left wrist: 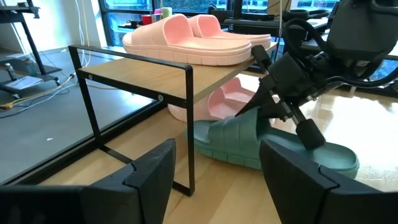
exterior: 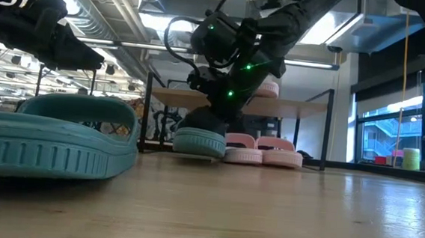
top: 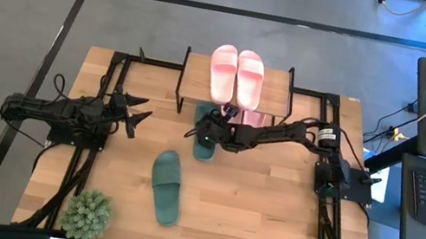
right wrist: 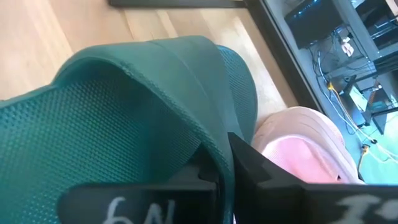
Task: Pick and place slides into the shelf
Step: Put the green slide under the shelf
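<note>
We see the right gripper (top: 213, 130) clenched on the strap of a dark green slide (top: 205, 140), which is held slightly off the desk (top: 268, 208) at the shelf's (top: 194, 77) front edge, its toe end toward the lower level. From the desk's centre, the shelf stands at twelve o'clock, with two pink slides (top: 236, 75) side by side on its top board and another pink pair (left wrist: 233, 99) on the lower level, just beside the held slide. A second green slide (top: 167, 186) lies free at about six o'clock. The left gripper (top: 136, 115) hangs released at nine o'clock, well apart from every slide. A small potted plant (top: 86, 214) sits at seven o'clock.
</note>
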{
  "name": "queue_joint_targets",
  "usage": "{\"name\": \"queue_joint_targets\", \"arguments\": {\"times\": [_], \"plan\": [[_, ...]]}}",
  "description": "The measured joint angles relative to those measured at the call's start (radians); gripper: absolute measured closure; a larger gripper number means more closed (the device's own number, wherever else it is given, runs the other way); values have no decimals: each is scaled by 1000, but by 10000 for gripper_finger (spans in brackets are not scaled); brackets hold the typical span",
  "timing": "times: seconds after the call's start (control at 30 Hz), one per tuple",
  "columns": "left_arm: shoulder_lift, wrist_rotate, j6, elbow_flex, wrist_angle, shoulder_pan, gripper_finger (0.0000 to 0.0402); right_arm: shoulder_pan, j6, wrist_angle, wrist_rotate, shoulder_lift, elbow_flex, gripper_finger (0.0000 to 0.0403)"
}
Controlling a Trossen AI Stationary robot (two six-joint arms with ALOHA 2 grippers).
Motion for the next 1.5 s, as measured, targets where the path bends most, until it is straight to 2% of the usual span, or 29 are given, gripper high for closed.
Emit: {"name": "queue_joint_targets", "arguments": {"times": [0.4,1.03,1.5], "plan": [[0,0,0,0,0,0,177,2,99,-111,49,0,2,390],[0,2,-4,0,0,0,177,5,139,-159,77,1,2,388],[0,3,-8,0,0,0,177,11,147,-151,59,3,1,299]]}}
